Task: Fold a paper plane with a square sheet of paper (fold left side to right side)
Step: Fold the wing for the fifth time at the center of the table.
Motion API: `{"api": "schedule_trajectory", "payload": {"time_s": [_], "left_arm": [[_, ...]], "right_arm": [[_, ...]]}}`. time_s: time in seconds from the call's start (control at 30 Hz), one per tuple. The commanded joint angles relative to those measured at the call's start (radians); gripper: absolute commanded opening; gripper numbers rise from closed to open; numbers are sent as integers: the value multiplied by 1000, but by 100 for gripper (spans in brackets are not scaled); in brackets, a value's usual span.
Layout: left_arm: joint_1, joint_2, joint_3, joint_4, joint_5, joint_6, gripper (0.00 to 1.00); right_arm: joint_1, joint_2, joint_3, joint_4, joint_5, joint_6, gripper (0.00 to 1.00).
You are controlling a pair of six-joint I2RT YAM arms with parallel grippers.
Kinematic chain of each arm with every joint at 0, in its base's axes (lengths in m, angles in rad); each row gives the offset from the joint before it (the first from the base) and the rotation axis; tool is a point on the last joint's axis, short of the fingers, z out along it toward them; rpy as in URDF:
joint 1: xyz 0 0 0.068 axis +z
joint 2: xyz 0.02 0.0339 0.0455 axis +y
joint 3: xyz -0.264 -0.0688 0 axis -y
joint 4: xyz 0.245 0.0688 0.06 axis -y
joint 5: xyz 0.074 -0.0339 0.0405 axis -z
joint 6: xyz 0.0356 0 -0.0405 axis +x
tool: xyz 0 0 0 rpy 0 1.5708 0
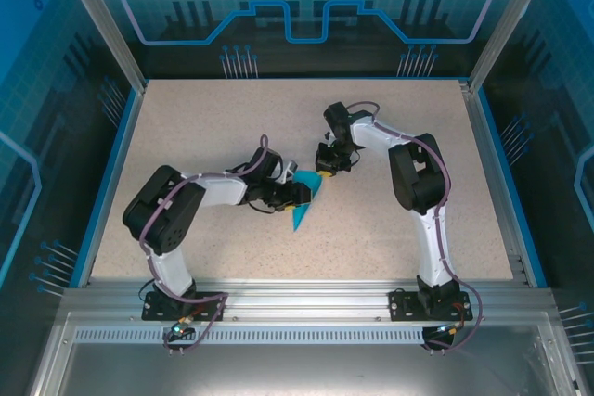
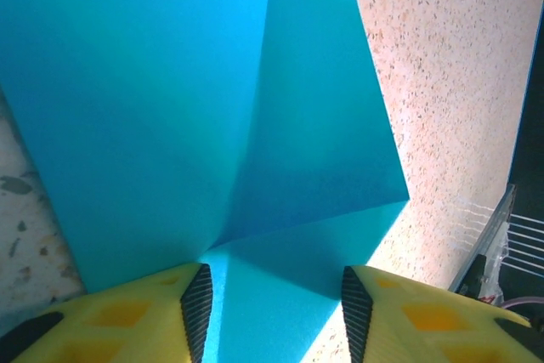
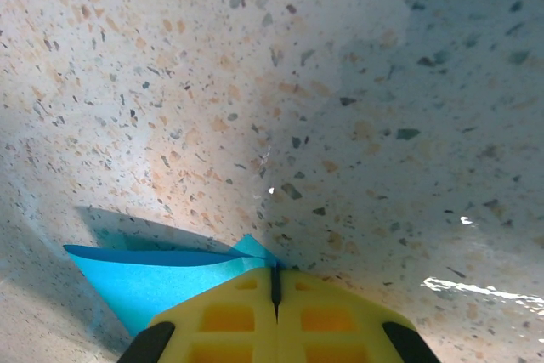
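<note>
Where the left gripper (image 2: pixel 272 295) stands open, the paper (image 2: pixel 170 108) lies between.

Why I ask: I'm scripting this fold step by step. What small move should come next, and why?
Probably draw the left gripper back off the square sheet of paper. Its fingers stand apart astride the creased sheet, gripping nothing, while the right gripper is shut on a lifted edge; clearing the left might free it to press the fold while the right holds the paper still.
</note>
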Motion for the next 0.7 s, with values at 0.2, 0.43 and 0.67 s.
{"api": "schedule_trajectory", "payload": {"time_s": [0.2,0.43,0.67], "left_arm": [[-145,-284,-7,-274,-266,180,63],[-279,-234,43,-368,-479,190,66],[-353,-114,152,-436,-645,222,68]], "right_arm": [[10,-8,13,13,56,9,0],[12,-8,7,19,49,8,0],[14,-9,5,18,48,7,0]]}}
